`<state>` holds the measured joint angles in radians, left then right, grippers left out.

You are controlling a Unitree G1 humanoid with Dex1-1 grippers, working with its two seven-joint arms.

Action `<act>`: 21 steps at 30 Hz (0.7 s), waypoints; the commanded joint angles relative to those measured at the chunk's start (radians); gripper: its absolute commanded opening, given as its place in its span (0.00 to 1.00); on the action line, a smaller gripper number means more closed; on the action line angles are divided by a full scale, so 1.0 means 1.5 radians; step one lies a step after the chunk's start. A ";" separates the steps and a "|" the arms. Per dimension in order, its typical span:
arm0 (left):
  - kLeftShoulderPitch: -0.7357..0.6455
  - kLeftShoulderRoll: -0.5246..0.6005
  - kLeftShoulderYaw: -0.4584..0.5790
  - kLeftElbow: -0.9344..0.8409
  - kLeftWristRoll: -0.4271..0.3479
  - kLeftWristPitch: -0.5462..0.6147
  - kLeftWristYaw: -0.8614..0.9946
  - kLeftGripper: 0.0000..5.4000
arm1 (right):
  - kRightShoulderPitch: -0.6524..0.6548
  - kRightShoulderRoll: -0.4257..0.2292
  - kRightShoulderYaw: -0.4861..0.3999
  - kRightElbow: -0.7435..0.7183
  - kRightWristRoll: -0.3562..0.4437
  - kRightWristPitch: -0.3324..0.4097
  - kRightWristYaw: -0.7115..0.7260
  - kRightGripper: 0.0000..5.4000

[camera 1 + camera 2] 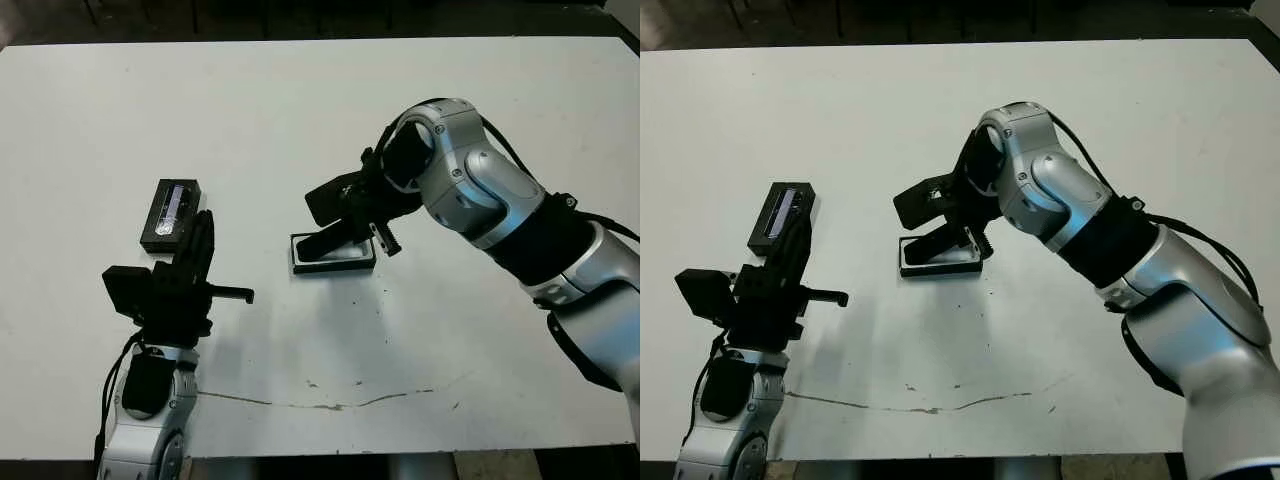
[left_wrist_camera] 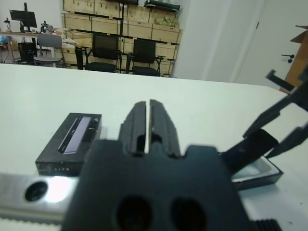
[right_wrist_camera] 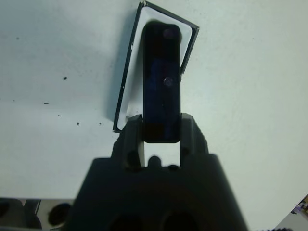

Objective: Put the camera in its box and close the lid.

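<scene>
Left eye view: the left gripper (image 1: 200, 235) sits at the near left of the table (image 1: 300, 100), fingers (image 2: 144, 125) pressed together, holding nothing. Just beyond it lies the lid (image 1: 172, 214), window strip up. Right of both, mid-table, the right gripper (image 3: 161, 132) clamps one end of the camera (image 3: 162, 82), held over the box (image 1: 334, 253), its tip at the white lining
</scene>
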<state>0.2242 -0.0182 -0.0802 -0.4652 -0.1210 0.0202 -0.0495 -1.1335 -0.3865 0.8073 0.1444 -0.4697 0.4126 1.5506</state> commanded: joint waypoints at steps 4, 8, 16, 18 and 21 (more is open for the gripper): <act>0.020 -0.001 0.004 -0.006 0.003 0.002 0.005 0.00 | 0.033 0.034 0.038 0.003 0.024 -0.014 0.039 0.10; 0.019 -0.002 0.008 -0.004 0.000 0.000 0.005 0.00 | 0.042 0.029 0.041 0.010 0.024 -0.021 0.039 0.10; 0.014 0.001 0.013 -0.002 -0.002 0.004 0.002 0.00 | 0.025 -0.014 0.029 0.037 0.135 -0.075 0.042 0.29; 0.012 0.001 0.013 -0.002 -0.002 0.005 0.001 0.00 | 0.031 -0.022 0.009 0.036 0.138 -0.107 0.038 0.35; 0.010 0.002 0.012 -0.001 0.000 0.005 0.001 0.00 | 0.030 -0.028 -0.008 0.040 0.142 -0.121 0.040 0.44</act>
<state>0.2306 -0.0215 -0.0638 -0.4790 -0.1224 0.0195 -0.0468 -1.1167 -0.4310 0.7972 0.2049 -0.2803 0.2481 1.5769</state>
